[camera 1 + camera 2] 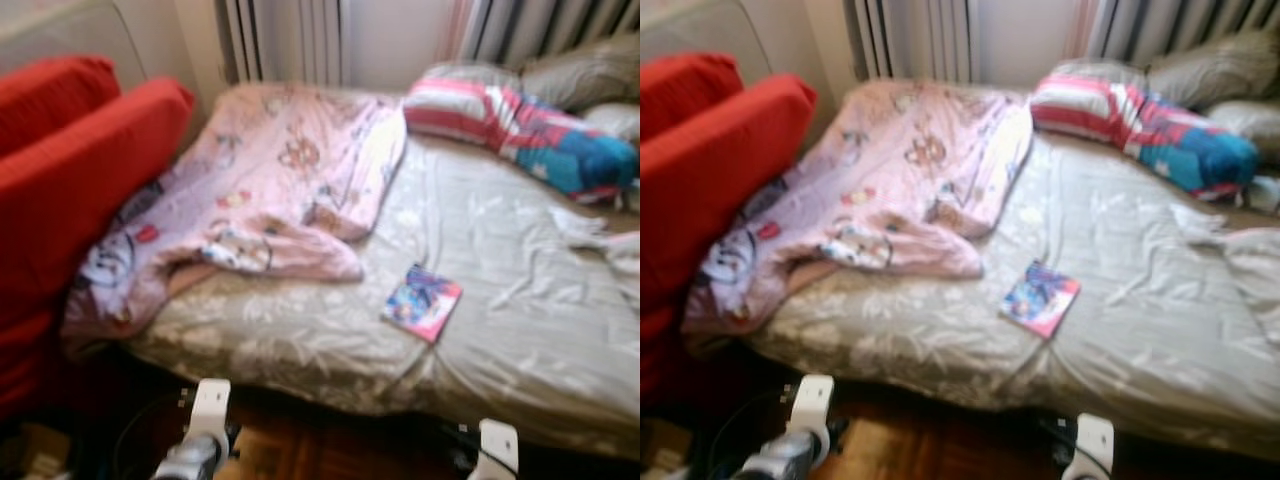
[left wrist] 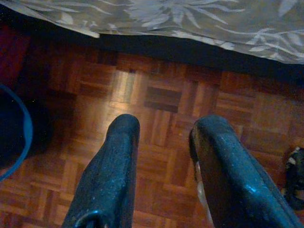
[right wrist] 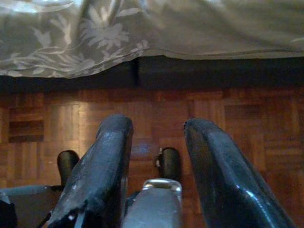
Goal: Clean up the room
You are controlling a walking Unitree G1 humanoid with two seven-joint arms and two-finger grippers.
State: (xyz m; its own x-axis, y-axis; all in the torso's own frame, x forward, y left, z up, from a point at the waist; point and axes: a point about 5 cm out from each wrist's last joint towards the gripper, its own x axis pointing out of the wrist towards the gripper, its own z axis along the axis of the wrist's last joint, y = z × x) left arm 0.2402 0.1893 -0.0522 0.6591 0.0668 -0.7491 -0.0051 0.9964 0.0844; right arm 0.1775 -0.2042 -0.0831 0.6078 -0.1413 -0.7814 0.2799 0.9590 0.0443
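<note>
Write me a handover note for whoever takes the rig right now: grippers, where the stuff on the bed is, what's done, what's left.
Left gripper: fingers open, holding nothing, low over the wood floor at the bed's edge.
Right gripper: fingers open, holding nothing, also low over the floor by the bed.
Bed: the pink blanket lies crumpled across the robot's left half. A small book lies flat on the grey sheet near the front edge. The striped pillow sits at the far right.
Red cushions lean against the bed's left side.
Done: nothing visibly tidied.
Left: pick up the book, straighten the blanket.
</note>
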